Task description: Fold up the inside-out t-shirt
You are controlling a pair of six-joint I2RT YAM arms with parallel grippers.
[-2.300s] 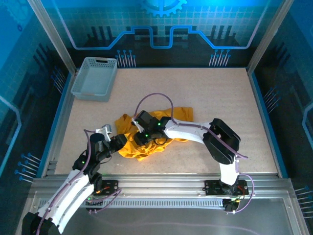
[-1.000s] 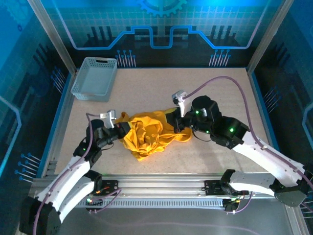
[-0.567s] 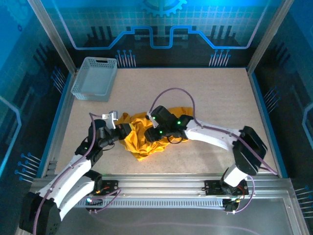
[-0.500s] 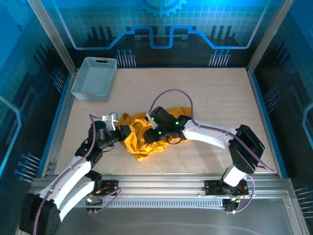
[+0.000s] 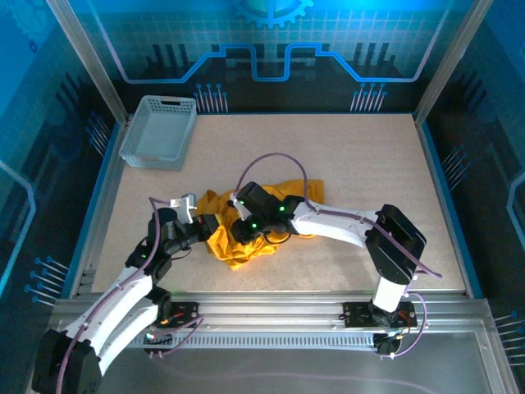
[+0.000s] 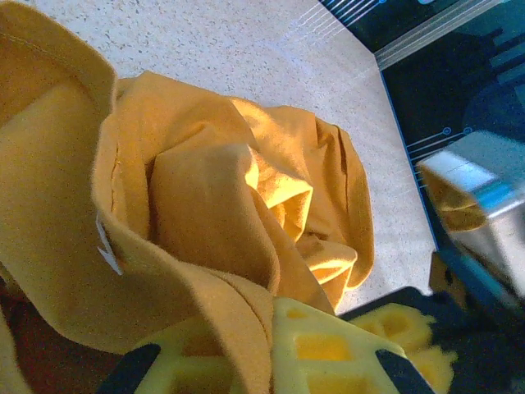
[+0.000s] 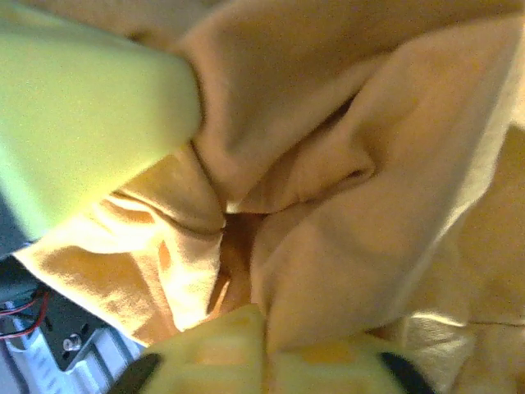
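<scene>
The inside-out t-shirt (image 5: pixel 236 249) lies crumpled in a mustard heap at the table's near middle, plain side showing and no print visible. My left gripper (image 5: pixel 209 225) is at the heap's left edge, shut on a fold. In the left wrist view that fold of the t-shirt (image 6: pixel 205 189) runs down between the yellow pads of the left gripper (image 6: pixel 271 345). My right gripper (image 5: pixel 240 229) reaches across from the right and is pressed into the middle of the heap. The right wrist view shows the right gripper (image 7: pixel 264 361) shut with bunched t-shirt (image 7: pixel 353 164) cloth coming out of its closed pads.
A light grey lattice basket (image 5: pixel 158 131) stands at the back left. The speckled table (image 5: pixel 369 156) is bare to the right and behind the shirt. The two grippers work close together, and a yellow pad (image 6: pixel 404 322) of the other arm shows beside the left jaws.
The right arm swung from the shirt's right side across it and moved its gripper left toward the left gripper. The heap bunched tighter. The left gripper kept its hold and barely moved.
</scene>
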